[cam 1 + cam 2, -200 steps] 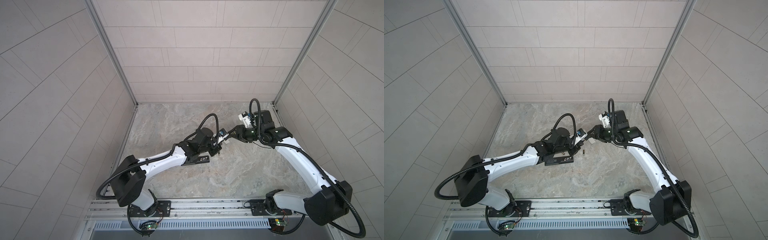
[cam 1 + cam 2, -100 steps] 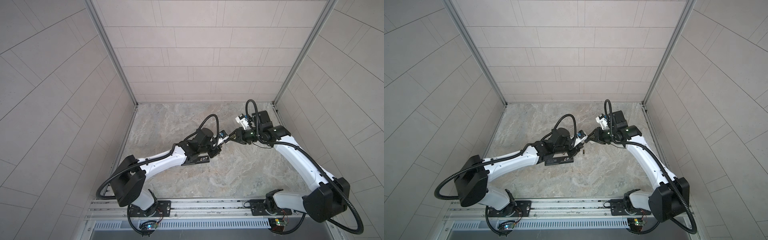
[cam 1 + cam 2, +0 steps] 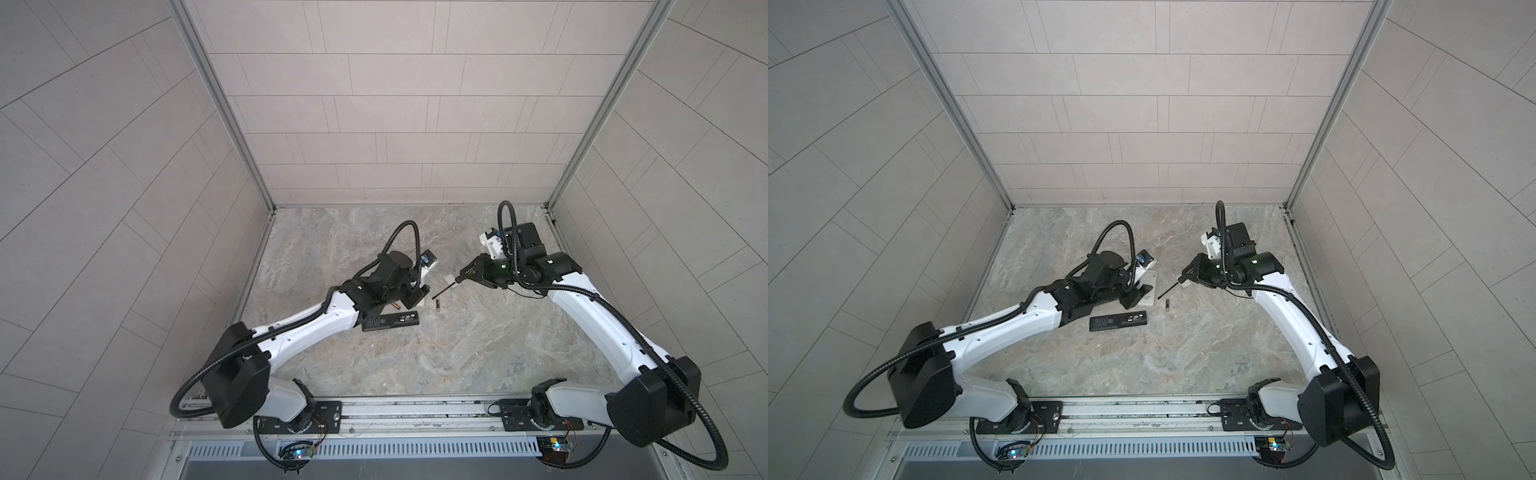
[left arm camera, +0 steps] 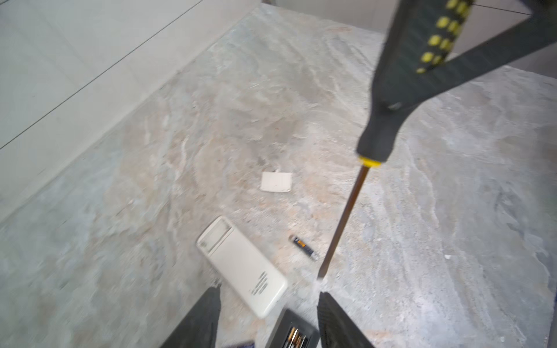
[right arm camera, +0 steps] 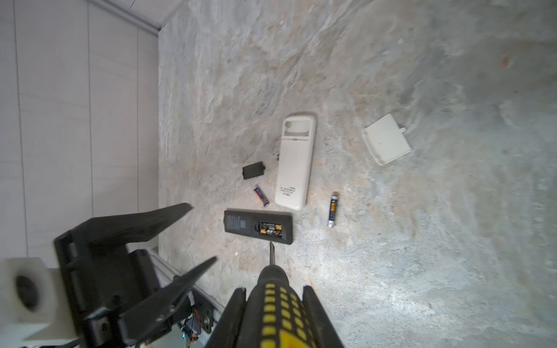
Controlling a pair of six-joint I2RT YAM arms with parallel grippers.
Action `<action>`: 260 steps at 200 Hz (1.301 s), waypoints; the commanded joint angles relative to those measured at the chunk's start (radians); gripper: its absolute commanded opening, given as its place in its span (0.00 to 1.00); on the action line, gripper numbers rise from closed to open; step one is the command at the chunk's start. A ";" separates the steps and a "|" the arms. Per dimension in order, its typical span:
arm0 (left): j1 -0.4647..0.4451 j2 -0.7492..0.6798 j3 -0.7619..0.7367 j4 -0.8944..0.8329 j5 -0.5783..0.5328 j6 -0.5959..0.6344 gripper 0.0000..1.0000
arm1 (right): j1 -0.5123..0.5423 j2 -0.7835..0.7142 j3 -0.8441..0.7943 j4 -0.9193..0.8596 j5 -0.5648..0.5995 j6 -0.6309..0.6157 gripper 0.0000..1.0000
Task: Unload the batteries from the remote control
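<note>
- The right gripper (image 5: 272, 290) is clamped on the black-and-yellow handle of a screwdriver (image 5: 275, 310). In both top views the shaft slants away from it toward 8 o'clock, over the stone table (image 3: 436, 365). Whether the tip touches the table I cannot tell.
- The left gripper (image 4: 268, 292) is slack. Its fingers are spread wide with nothing between them, low above the table at about 1 o'clock of the black remote (image 3: 390, 321).
- The black remote lies flat, back up, with its compartment uncovered. Two batteries (image 5: 270, 229) sit side by side inside it, gold ends showing.
- A loose battery (image 3: 437, 306) lies on the table at 2 o'clock of the black remote, apart from it and near the screwdriver's tip.
- A white remote (image 5: 297, 161) lies back up at 1 o'clock of the black remote, partly under the left gripper in both top views. Its compartment is uncovered and shows only white plastic.
- A purple battery (image 5: 261, 196) lies between the black remote and a small black cover (image 5: 253, 170), just beside the white remote. In both top views the left arm hides most of this spot.
- A white cover (image 3: 449, 277) lies flat at 1 o'clock of the loose battery — close by the right gripper's fingertips, apart from both remotes.
</note>
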 commanded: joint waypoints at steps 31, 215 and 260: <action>-0.008 -0.127 -0.094 -0.049 0.050 0.027 0.69 | 0.022 -0.041 -0.041 0.063 0.170 0.175 0.12; -0.156 0.283 0.037 0.366 -0.090 0.128 0.44 | 0.066 -0.060 -0.043 0.094 0.076 0.305 0.12; -0.156 0.298 0.065 0.324 -0.109 0.136 0.13 | 0.067 -0.056 -0.035 0.089 0.044 0.300 0.13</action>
